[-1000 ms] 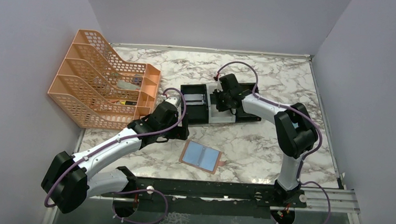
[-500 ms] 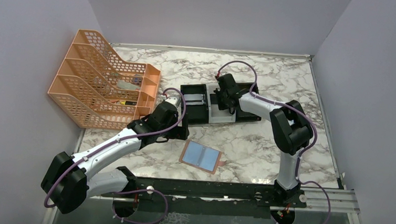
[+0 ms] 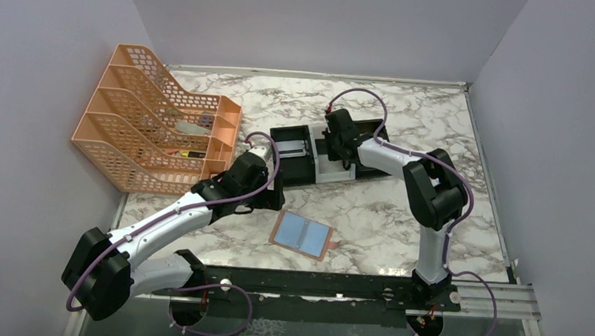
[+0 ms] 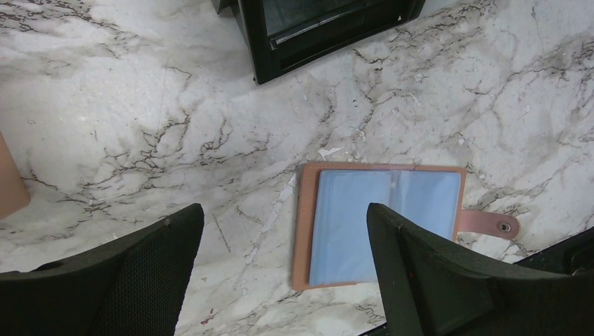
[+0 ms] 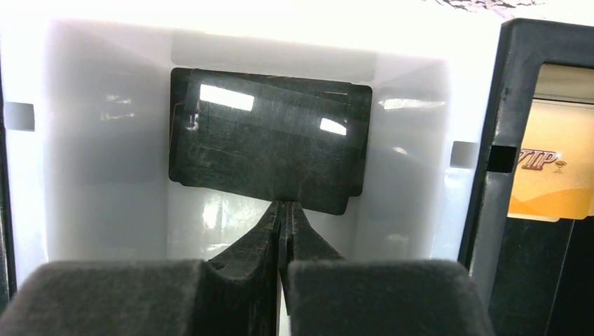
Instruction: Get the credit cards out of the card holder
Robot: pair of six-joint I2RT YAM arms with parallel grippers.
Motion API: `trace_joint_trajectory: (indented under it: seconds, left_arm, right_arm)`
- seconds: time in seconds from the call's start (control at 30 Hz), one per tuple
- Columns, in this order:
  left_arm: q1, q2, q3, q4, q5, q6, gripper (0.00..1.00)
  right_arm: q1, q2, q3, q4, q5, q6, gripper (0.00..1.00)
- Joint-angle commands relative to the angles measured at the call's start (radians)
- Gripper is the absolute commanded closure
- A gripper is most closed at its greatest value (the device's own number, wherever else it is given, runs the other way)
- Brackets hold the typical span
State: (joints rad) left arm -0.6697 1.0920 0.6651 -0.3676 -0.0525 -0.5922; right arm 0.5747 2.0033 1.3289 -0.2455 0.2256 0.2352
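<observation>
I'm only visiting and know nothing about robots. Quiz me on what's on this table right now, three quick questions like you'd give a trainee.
1. True or false: the wallet lies open on the table.
2. Pick one: the black cards lie in a section of the tray that is A) white, B) orange, C) blue.
3. Fill in the blanks with open or shut: the right tool is ___ and the left tool is ___.

Key: 1 true; 2 A; 3 shut, open.
</observation>
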Motion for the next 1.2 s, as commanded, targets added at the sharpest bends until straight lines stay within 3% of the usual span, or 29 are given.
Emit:
trace_joint_trajectory:
  seconds: [0.0,0.57,0.97,1.17]
  left_arm:
    - [0.004,0.003,0.007,0.018,0.024,-0.006,0.12]
    - [0.004,0.005,0.008,0.023,0.050,-0.004,0.12]
    - [0.003,0.046,-0.033,0.126,0.242,0.021,0.18]
    - [0.001,0.101,-0.054,0.155,0.296,0.018,0.19]
  right_arm:
    - [-0.001,0.042,0.023,0.054,0.025,0.026,0.99]
    - [0.001,0.025,0.022,0.070,0.024,0.055,0.98]
    - [0.001,-0.368,-0.245,0.069,-0.136,0.155,0.84]
    - [0.000,-0.584,-0.484,0.111,-0.414,0.270,0.65]
